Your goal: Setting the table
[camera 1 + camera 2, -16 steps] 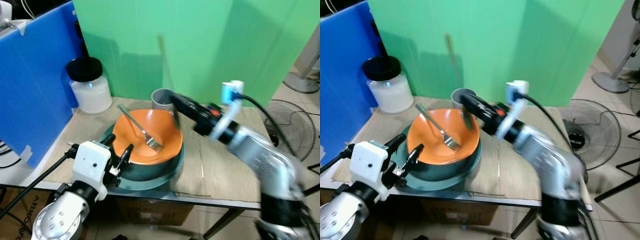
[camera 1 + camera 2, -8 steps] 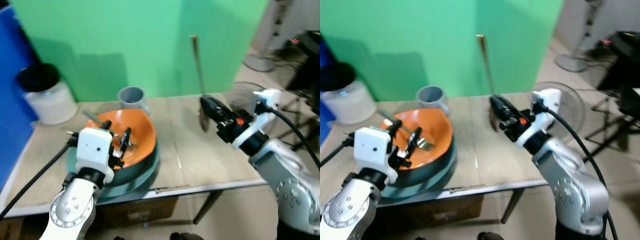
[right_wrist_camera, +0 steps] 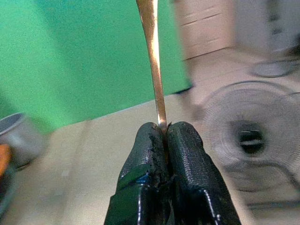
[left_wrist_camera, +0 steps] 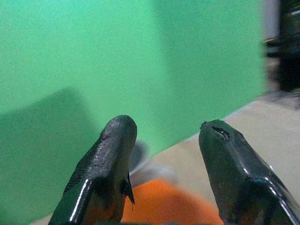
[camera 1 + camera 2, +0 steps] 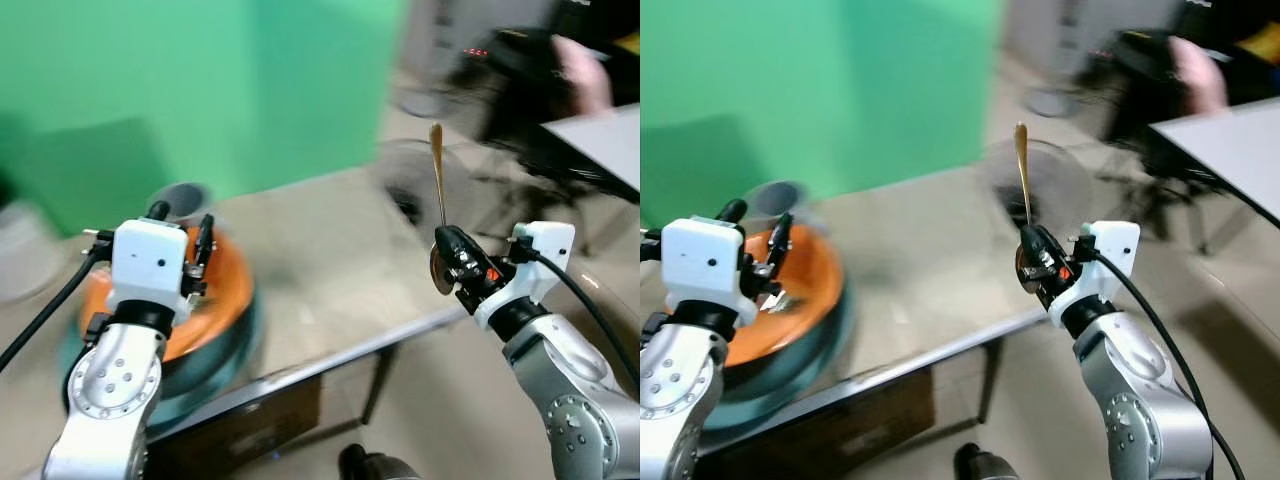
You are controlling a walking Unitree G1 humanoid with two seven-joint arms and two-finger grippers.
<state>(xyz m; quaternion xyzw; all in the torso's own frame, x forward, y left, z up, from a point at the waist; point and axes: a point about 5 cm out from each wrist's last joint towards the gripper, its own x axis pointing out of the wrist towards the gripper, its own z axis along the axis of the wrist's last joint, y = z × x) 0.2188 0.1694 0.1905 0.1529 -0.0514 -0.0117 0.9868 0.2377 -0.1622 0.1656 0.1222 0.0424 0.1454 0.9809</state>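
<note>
- The right gripper (image 3: pixel 161 140) is pinching a spoon (image 5: pixel 437 180) near its bowl, handle upright, beyond the table (image 5: pixel 330 270) edge; thin grip is risking rotation or slipping.
- The left gripper (image 4: pixel 164 154) is hovering spread and empty above the orange bowl (image 5: pixel 215 290), risking a knock.

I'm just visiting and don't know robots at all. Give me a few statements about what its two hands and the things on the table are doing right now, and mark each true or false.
1. The right gripper is shut on a spoon whose handle points up. True.
2. The left gripper holds the fork. False: its fingers are apart with nothing between them.
3. The left gripper hangs above the orange bowl. True.
4. The spoon is resting on the table. False: it is held in the air near the table's edge.
5. The orange bowl lies upside down on the floor. False: it sits in a dark dish on the table.
</note>
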